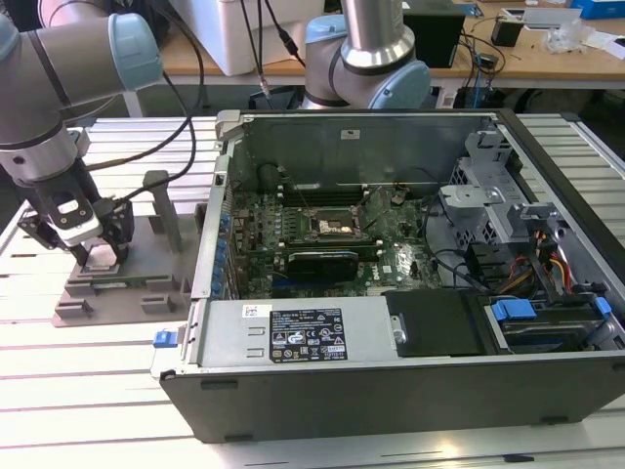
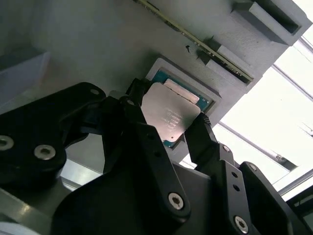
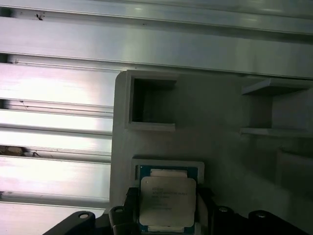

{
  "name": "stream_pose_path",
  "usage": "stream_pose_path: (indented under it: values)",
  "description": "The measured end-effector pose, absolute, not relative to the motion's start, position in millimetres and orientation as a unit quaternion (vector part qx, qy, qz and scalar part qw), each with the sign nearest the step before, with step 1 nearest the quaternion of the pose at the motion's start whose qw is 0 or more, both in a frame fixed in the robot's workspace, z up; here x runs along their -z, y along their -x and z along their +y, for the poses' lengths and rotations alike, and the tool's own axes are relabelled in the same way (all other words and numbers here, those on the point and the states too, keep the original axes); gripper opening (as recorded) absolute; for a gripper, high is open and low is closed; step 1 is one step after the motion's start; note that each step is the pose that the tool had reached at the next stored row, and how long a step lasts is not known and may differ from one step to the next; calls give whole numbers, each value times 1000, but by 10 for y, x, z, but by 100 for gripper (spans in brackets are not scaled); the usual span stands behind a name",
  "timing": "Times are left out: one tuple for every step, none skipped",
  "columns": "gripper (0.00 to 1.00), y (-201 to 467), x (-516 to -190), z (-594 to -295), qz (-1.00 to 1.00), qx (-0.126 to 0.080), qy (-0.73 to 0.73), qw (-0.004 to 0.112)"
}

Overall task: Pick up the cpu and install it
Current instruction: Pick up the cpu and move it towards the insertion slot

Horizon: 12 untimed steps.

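gripper [image 2: 167,112] | narrow, fingers [image 2: 210,147] pinch cpu [image 3: 167,198] on 2 sides | cpu in fixture [image 3: 220,147] pocket

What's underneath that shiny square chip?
The cpu lies in a square pocket of the grey fixture plate; only the pocket's raised rim shows. Its floor is hidden beneath the chip.

A work table [image 1: 98,391] of ribbed aluminium slats fills the foreground in the exterior view. In the first wrist view its slats [image 3: 58,88] gleam with bright streaks of reflected light. Behind the table runs a wooden desk [image 1: 547,61]. On it stand a white box [image 1: 244,34], a black box [image 1: 435,29], loose cables [image 1: 479,59] and a blue box [image 1: 598,8]. The space under the desk is dark.
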State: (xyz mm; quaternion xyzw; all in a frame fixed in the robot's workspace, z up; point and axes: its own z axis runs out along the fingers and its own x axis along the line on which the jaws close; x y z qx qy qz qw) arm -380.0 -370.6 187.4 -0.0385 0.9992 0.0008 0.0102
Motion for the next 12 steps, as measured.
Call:
stream_pose_path:
  values:
    - [55, 3800, -1871, -3706, 999, -1, 39, 10]
    - [55, 3798, -1885, -3705, 999, -1, 39, 11]
    - [55, 3800, -2018, -3706, 999, -1, 39, 10]
    - [55, 3800, -2162, -3706, 999, -1, 39, 10]
    - [55, 3800, -2224, -3706, 999, -1, 39, 10]
    - [55, 3800, -2255, -3706, 999, -1, 39, 10]
    - [55, 3800, -2270, -3706, 999, -1, 39, 10]
    - [55, 3800, -2276, -3706, 999, -1, 39, 10]
    - [55, 3800, -2281, -3706, 999, -1, 39, 10]
    - [55, 3800, -2290, -3706, 999, -1, 39, 10]
    - [55, 3800, -2296, -3706, 999, -1, 39, 10]
    - [55, 3800, -2306, -3706, 999, -1, 39, 10]
